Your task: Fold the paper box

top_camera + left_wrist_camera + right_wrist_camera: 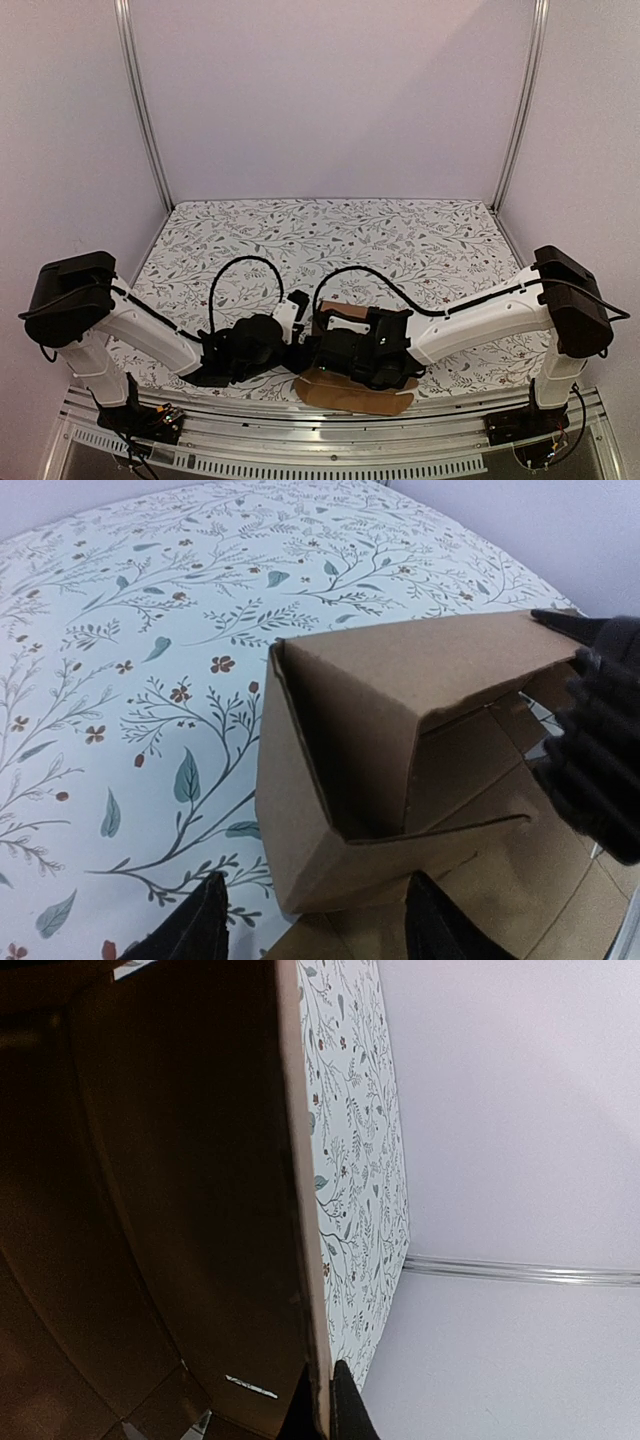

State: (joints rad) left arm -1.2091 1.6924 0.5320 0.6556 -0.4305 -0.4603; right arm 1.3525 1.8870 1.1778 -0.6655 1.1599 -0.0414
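Fingers (212, 928) of left gripper (322, 920) spread apart, corner of half-folded paper box (352, 392) between them at 12 o'clock, contact unclear. Right gripper (322, 1405) pinched shut on box wall edge. Box at 6 o'clock edge of table (330, 230), long axis left-right, both arms alongside.

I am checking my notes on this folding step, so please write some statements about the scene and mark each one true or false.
1. The right hand pinches a wall of the paper box. True.
2. The left hand is clamped shut. False: its fingers stand apart.
3. The box lies as a flat sheet. False: it is partly folded, with walls raised.
4. The table carries a leaf and flower pattern. True.
5. The box sits at the table's far edge. False: it is at the near edge, between the two hands.
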